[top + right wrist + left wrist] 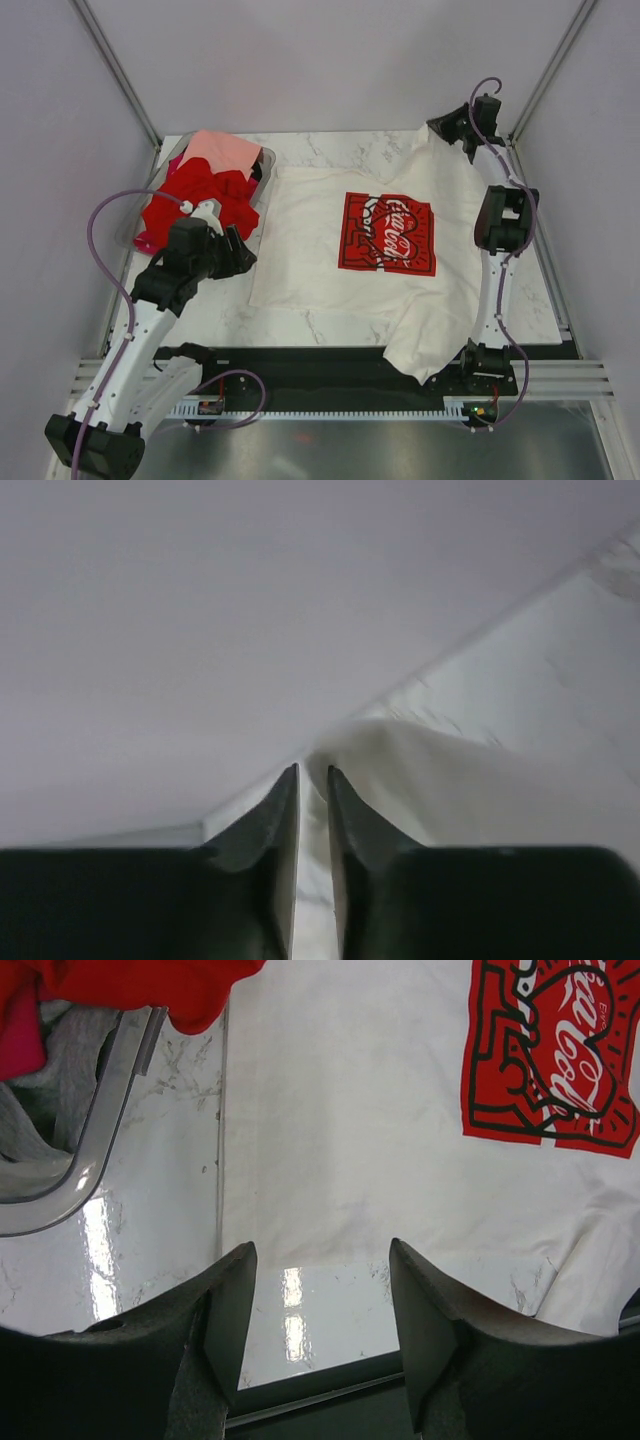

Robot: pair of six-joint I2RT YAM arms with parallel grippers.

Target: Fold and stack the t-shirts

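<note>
A cream-white t-shirt (320, 240) with a red Coca-Cola print (389, 233) lies spread on the table, its lower right part hanging over the front edge. My right gripper (447, 130) is shut on the shirt's far right corner, and the cloth (420, 770) shows pinched between the fingers. My left gripper (243, 252) is open and empty, hovering over the shirt's left edge (330, 1160). Bright red tees (200, 200) and a salmon-pink one (222, 152) lie heaped in the bin at the back left.
A clear plastic bin (262, 190) stands at the far left, its rim (90, 1150) close to my left gripper. The white marble table (330, 320) ends at a black front rail (300, 365). Grey walls enclose the sides and back.
</note>
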